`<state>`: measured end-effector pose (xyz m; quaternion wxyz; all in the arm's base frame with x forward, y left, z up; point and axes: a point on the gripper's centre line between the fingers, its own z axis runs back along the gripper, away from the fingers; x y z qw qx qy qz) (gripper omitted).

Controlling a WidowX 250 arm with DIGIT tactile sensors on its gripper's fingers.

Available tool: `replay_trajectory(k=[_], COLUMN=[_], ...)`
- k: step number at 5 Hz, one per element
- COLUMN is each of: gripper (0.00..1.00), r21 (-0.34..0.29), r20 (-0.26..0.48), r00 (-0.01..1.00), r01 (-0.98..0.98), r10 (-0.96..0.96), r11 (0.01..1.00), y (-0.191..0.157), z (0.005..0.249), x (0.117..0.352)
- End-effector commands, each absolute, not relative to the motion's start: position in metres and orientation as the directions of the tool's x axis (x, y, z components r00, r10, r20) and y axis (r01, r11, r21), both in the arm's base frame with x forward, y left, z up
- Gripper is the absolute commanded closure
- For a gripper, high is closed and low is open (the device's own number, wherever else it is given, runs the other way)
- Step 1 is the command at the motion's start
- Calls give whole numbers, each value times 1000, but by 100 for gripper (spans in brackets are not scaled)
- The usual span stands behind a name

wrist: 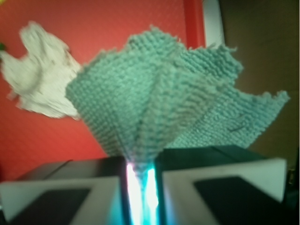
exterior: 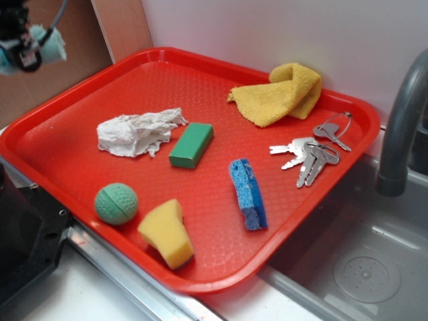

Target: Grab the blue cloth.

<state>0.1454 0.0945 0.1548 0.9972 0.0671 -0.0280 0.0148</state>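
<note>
My gripper (exterior: 23, 50) is at the top left of the exterior view, high above the far left corner of the red tray (exterior: 80, 93). It is shut on the blue cloth (exterior: 52, 41), a pale teal terry cloth that hangs beside the fingers. In the wrist view the blue cloth (wrist: 164, 103) fans out from between the two shut jaws of my gripper (wrist: 139, 173), pinched at its lower point, and fills the middle of the frame. The tray surface (wrist: 117, 23) shows behind it.
On the tray lie a crumpled white paper towel (exterior: 137, 132), which also shows in the wrist view (wrist: 40, 79), a green block (exterior: 191, 144), a blue sponge (exterior: 247, 192), a green ball (exterior: 116, 203), a yellow sponge (exterior: 166, 233), a yellow cloth (exterior: 281, 93) and keys (exterior: 311, 152). A sink (exterior: 361, 267) and faucet (exterior: 401, 120) are at the right.
</note>
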Motion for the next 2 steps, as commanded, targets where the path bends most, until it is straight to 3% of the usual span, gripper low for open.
replay_trajectory(k=[1,2], gripper=[100,100], r21=[123,125], r20=[100,129], r00=[988,988], r01=[-133,-97], r10=[121,80], r11=[983,988], y=[121,117], z=[209,219], x=[171,183])
